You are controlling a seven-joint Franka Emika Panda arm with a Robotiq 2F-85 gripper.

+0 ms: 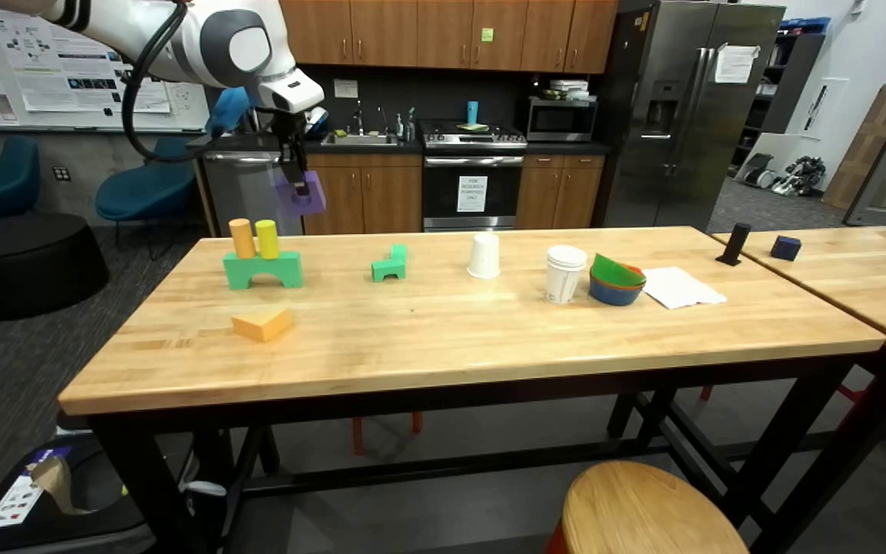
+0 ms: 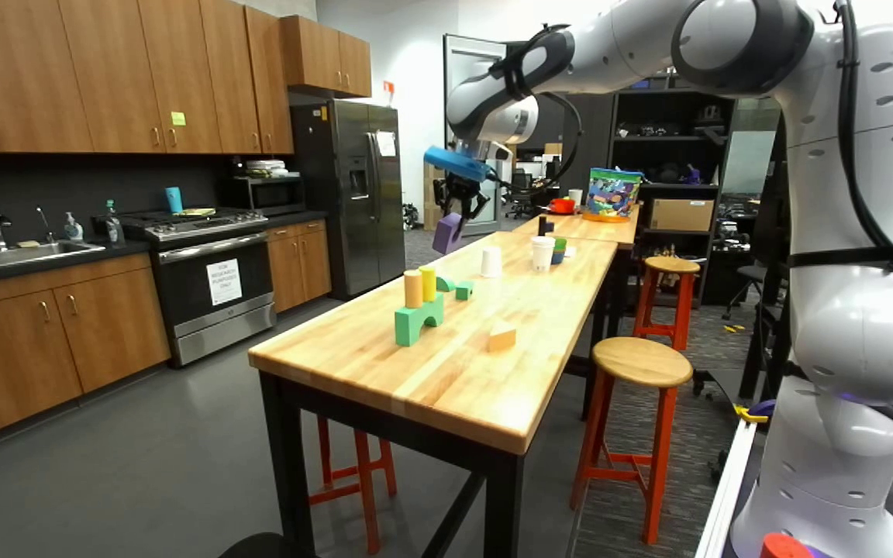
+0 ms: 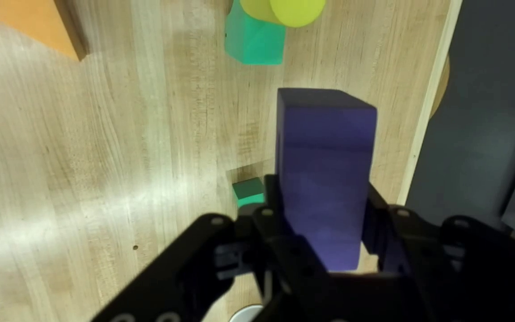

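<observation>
My gripper [image 3: 322, 192] is shut on a purple block [image 3: 327, 147], with a finger on each side of it. The block also shows in both exterior views [image 1: 309, 197] [image 2: 446, 233], held above the table's far edge. A green arch [image 1: 262, 269] stands on the table with an orange cylinder [image 1: 242, 238] and a yellow cylinder [image 1: 267, 239] upright on top. A small green piece [image 1: 389, 268] lies to its right; in the wrist view it is partly hidden by a finger [image 3: 249, 192]. An orange wedge [image 1: 261, 325] lies in front of the arch.
On the wooden table [image 1: 412, 346] stand an upturned white cup [image 1: 484, 255], stacked white cups [image 1: 563, 275], nested bowls [image 1: 614, 292], a white sheet [image 1: 680, 288] and a black stand [image 1: 734, 245]. Stools [image 2: 642, 362] stand beside it. A second table [image 1: 874, 269] adjoins it.
</observation>
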